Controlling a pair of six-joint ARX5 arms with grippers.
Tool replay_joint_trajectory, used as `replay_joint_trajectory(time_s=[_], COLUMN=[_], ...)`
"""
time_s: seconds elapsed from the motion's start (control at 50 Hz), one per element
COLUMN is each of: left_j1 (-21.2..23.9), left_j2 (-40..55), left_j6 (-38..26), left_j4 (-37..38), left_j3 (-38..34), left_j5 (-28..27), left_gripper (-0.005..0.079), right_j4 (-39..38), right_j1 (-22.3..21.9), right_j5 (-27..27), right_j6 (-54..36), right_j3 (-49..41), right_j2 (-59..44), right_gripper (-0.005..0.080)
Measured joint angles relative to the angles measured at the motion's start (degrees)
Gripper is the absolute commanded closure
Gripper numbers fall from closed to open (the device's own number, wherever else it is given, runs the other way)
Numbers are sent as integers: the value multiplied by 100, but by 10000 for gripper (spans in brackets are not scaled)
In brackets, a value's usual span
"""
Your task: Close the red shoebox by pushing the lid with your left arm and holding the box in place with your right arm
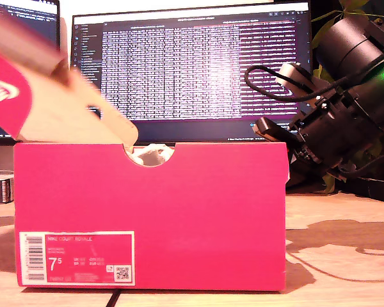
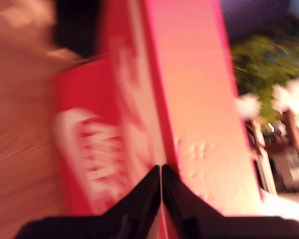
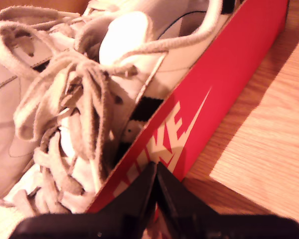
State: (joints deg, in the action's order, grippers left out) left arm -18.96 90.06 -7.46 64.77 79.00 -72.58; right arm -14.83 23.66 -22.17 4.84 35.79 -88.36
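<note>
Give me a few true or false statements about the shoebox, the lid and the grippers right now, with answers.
1. The shoebox lid is fully shut. False: it is raised at the exterior view's left.
2. White laced shoes lie inside the box. True.
3. My second gripper has its jaws together at the box's side wall. True.
4. The box is blue. False: it is red.
5. My first gripper has its jaws wide apart. False: they are together, by the lid.
</note>
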Motion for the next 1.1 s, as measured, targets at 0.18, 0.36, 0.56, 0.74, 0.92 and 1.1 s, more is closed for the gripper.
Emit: replay_joint_trajectory(time_s=[0.18,0.36,0.56,0.74,0.92,1.1], left_j1=[592,1344,1980,2103,2100,2100], left_j2=[-57,-57,-57,-57,-57,-66], left_j6=[131,146,153,157,162,166], left_j4=[0,-50,-304,-490,-656,-660], left_j3=[262,319,319,361,575,852], left_j5=[-116,-133,-138,-144,-431,-166], left_gripper=[762,762,762,762,762,762], right_j4=[-98,-136,-68,-13,262,669], right_j1=[-229,-949,-1711,-1648,-1427,-1246], right_j5=[-72,-118,-122,-544,-730,-730], right_j6=[0,0,2,188,437,433], right_j3=[0,0,0,0,278,1047], right_j2=[0,4,313,927,1290,1519], right_gripper=[764,765,764,765,764,764])
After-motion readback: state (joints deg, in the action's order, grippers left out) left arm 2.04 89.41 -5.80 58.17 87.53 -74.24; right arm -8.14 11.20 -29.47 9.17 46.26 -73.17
